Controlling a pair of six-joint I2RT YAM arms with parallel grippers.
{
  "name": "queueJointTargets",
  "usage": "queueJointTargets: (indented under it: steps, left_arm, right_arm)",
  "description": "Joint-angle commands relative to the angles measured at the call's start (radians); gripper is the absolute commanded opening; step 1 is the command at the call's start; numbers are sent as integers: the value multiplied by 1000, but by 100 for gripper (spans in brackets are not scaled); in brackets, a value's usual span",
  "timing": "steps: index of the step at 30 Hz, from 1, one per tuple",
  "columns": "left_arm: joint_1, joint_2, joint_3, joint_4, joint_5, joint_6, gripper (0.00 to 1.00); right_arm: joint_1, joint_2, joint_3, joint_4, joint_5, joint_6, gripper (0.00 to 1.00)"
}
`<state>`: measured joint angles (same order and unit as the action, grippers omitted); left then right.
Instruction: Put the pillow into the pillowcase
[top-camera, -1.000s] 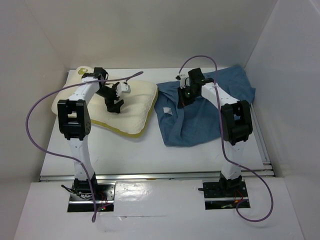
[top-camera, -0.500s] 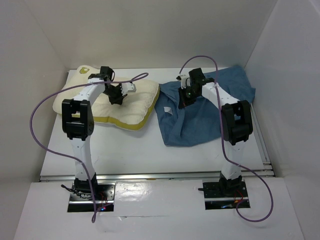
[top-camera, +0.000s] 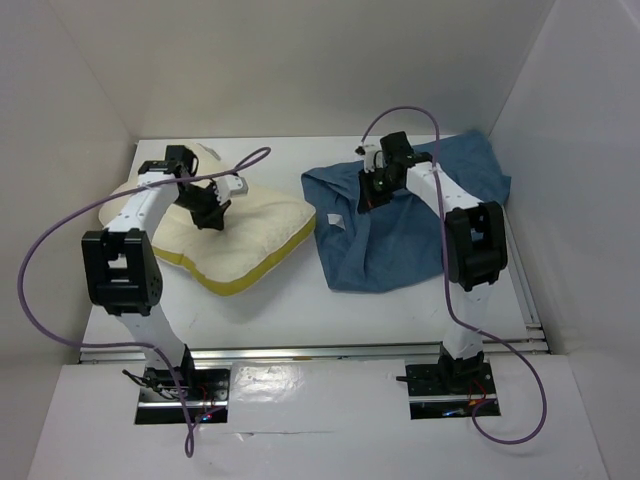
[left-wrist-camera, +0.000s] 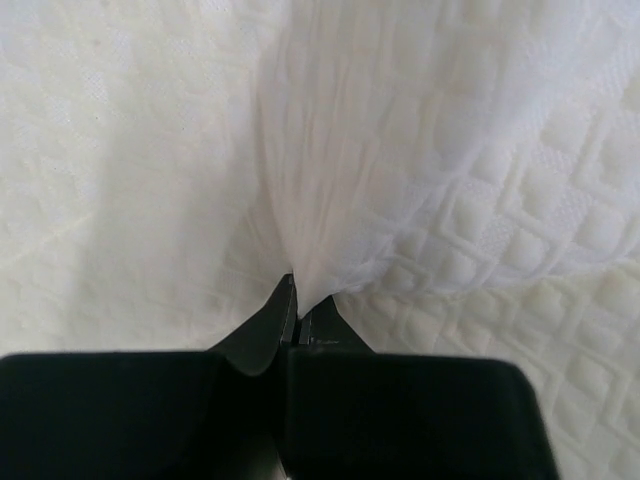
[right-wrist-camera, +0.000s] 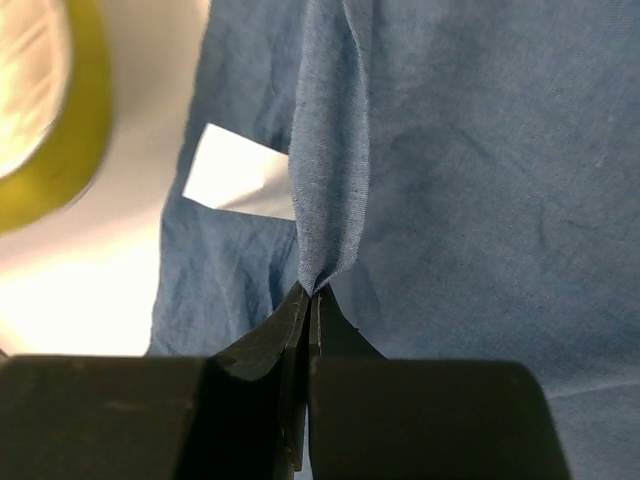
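your left tool (top-camera: 212, 213) is closed on the pillow (top-camera: 262, 228). in the left wrist view its two black fingers meet tip to tip with a ridge of the quilted cream cover pinched between them, and the cloth rises from the tips in a tight pleat. the pillow lies on the left half of the desk (top-camera: 300, 305), toward the far left corner, turned so that one corner points at the near edge. its yellow edge band (top-camera: 240, 278) shows along the two near sides. the pinch sits on the pillow's top face, nearer its far side than that near corner.

your right tool (top-camera: 371, 197) is closed on the pillowcase (top-camera: 400, 250). in the right wrist view the fingers are shut on a narrow fold of blue cloth that stands up from the tips. the pillowcase lies wrinkled on the right half of the desk and reaches toward the far right corner. its left edge is just beside the pillow's right corner, and from above you cannot tell whether the two touch. a small white tag (top-camera: 335, 222) sits on the blue cloth near that left edge, just left of the pinched fold. the pillow is wholly outside the pillowcase.
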<state>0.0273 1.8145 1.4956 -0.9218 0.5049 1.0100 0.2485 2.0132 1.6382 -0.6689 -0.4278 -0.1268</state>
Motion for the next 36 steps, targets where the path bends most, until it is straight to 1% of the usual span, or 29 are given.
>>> queueJointTargets:
  steps: [1, 7, 12, 13, 17, 26, 34, 36]
  left_arm:
    - [3, -124, -12, -80, 90, -24, 0]
    - [-9, -135, -14, -80, 112, -69, 0]
    - [-56, -106, 34, -49, 103, -102, 0]
    - [-84, -92, 34, -31, 103, -111, 0]
    - [-116, -41, 83, -6, 103, -143, 0]
    - [-199, 28, 146, -6, 103, -163, 0]
    - [-233, 28, 124, -18, 124, -174, 0]
    - [-257, 28, 114, -18, 133, -174, 0]
  right_arm:
    - [-6, -88, 69, -1, -28, 23, 0]
    - [12, -151, 69, -11, -69, 32, 0]
    - [23, -191, 34, -11, -69, 32, 0]
    - [23, -203, 22, -11, -69, 32, 0]
    - [23, -234, 0, -11, -69, 32, 0]
    - [23, -252, -32, -11, -69, 32, 0]
    - [32, -243, -32, -1, -88, 41, 0]
    - [32, -232, -23, -1, -88, 41, 0]
